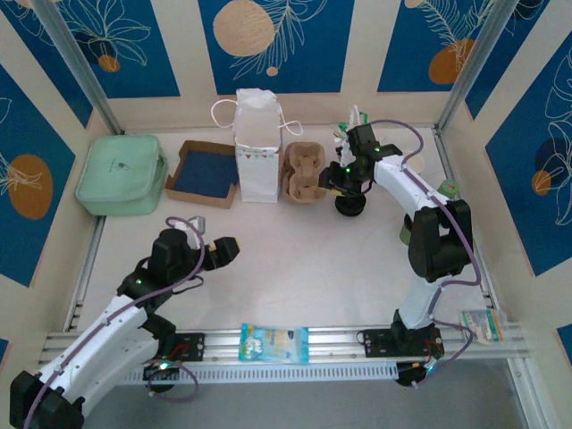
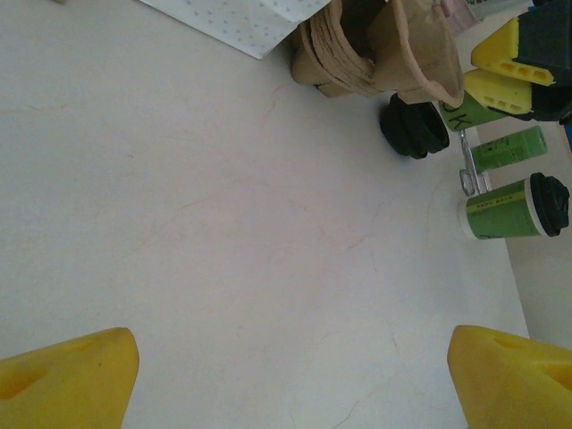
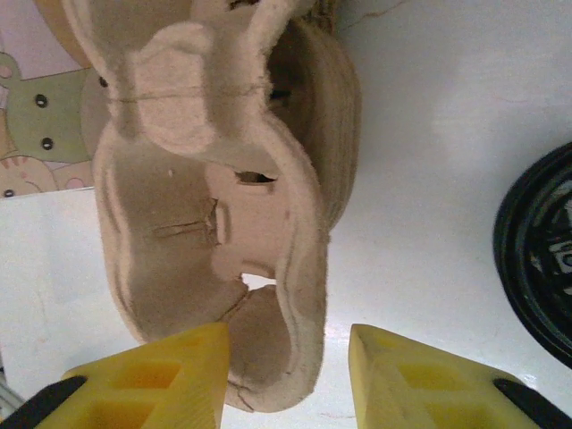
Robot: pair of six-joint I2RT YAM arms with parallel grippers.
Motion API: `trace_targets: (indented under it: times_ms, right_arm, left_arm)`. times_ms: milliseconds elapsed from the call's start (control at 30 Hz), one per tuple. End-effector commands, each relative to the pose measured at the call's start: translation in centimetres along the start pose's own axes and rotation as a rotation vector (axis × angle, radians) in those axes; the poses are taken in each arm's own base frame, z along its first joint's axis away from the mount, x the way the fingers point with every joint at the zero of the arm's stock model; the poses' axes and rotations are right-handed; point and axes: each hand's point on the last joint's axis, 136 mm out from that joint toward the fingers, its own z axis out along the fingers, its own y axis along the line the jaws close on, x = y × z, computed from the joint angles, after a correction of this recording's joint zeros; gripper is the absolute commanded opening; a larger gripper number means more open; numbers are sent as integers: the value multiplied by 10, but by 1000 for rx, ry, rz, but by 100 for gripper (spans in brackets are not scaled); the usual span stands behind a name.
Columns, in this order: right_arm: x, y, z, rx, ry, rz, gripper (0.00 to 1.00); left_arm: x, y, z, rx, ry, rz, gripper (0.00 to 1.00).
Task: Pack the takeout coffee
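Right claw [image 3: 288, 344] apart, cup carrier [image 3: 206, 223] rim between — takeout coffee [image 3: 536, 277] just beside; left claw [image 2: 290, 344] wide apart.

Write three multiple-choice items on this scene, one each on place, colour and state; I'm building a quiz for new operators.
1. The carrier stands: A) right of the bag B) left of the bag C) inside the bag
2. The box's inside is: A) red B) blue C) white
3. The left gripper is: A) shut on the carrier B) shut, empty C) open, empty
Key: 1A, it sits at the bag's right side; 2B, its floor shows blue; 3C, its fingers stand wide apart over bare table.
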Motion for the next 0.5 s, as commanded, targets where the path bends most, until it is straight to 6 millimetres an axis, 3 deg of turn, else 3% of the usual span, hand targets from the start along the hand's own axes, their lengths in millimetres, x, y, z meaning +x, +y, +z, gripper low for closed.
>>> trace_targets:
  times_ms: [0,267,467]
  right_arm:
    - [-6,8,-25,56,-57,-43,41]
    - [-19,24,-46,217,-128,-137,54]
    - [-33,41,-39,310,-114,-186,55]
  left_arm:
    - [-13,-6,-7,-3,-37,19,90]
    - [-17,-6,-9,-17,-44,33,90]
    - [-20,-8,-13,-31,-52,45,90]
